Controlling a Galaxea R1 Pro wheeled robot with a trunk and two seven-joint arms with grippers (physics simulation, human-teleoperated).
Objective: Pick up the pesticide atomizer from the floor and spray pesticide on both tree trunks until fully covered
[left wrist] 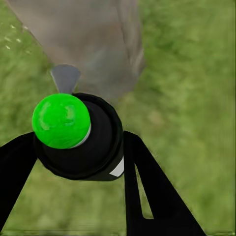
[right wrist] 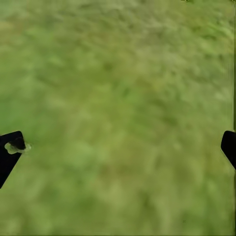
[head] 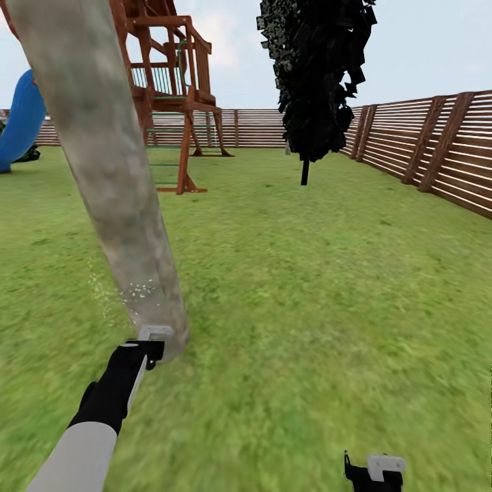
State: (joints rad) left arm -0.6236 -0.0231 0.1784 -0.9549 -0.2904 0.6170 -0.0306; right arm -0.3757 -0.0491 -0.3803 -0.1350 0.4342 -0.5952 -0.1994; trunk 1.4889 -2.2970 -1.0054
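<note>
A thick mottled grey-tan tree trunk (head: 109, 171) leans up from the lawn at the left of the head view. Fine white specks (head: 137, 290) dot its lower part. My left gripper (head: 147, 352) sits right at the trunk's base, shut on the pesticide atomizer (head: 156, 335). In the left wrist view the atomizer (left wrist: 78, 142) is a black body with a bright green knob, clamped between the black fingers (left wrist: 142, 182), its grey nozzle aimed at the trunk (left wrist: 93, 44). My right gripper (head: 374, 471) hangs low at the bottom right, open over bare grass (right wrist: 118, 147).
A red wooden playset (head: 171, 82) with a blue slide (head: 20, 123) stands behind the trunk. A near-black conifer (head: 314, 75) rises farther back. A brown slat fence (head: 437, 143) runs along the right and rear. Green lawn (head: 307, 287) stretches ahead and right.
</note>
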